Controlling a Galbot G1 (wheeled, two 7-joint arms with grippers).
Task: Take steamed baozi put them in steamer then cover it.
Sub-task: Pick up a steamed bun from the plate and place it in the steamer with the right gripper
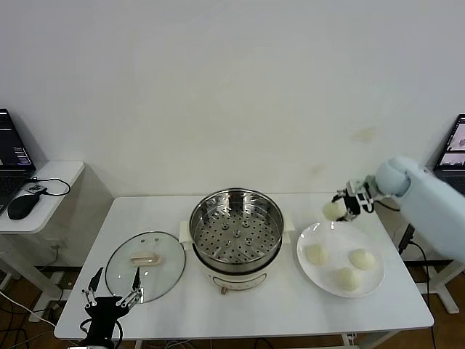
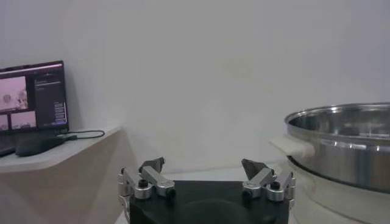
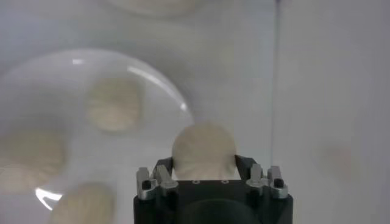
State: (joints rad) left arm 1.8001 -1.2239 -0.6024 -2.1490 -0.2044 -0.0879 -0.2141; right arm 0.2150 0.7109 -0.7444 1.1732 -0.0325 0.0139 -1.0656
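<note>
Holding one baozi (image 1: 333, 210) between its jaws, the right gripper (image 1: 344, 206) hangs above the far rim of the plate (image 1: 374, 282), near the table's (image 1: 254, 313) right edge. Three more baozi (image 1: 349, 278) lie on that plate. The steamer (image 1: 236, 230) stands uncovered at the middle of the table, its perforated tray bare. The cover (image 1: 145, 265) lies flat on the table, just left of the steamer. The left gripper (image 1: 111, 297) waits at the front left corner, jaws spread wide and holding nothing.
</note>
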